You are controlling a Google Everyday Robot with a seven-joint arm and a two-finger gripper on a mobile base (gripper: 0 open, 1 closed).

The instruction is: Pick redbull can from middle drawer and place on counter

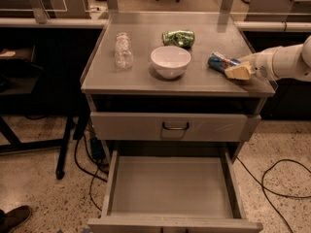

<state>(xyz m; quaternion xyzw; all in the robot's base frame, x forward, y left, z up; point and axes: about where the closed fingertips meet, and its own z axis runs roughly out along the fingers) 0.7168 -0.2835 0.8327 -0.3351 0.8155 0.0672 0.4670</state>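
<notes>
The redbull can [219, 61] lies on its side on the counter [141, 74], near the right edge. My gripper [235, 71] reaches in from the right on a white arm and sits right against the can's near right end. The middle drawer [170, 186] is pulled out below, and its flat grey floor is bare.
A white bowl [170, 61] stands mid-counter, a green metallic can [178, 37] lies behind it, and a clear plastic bottle [123, 50] stands at the left. A closed drawer front with a dark loop handle [175, 126] sits above the open drawer. Cables run over the floor at the right [282, 178].
</notes>
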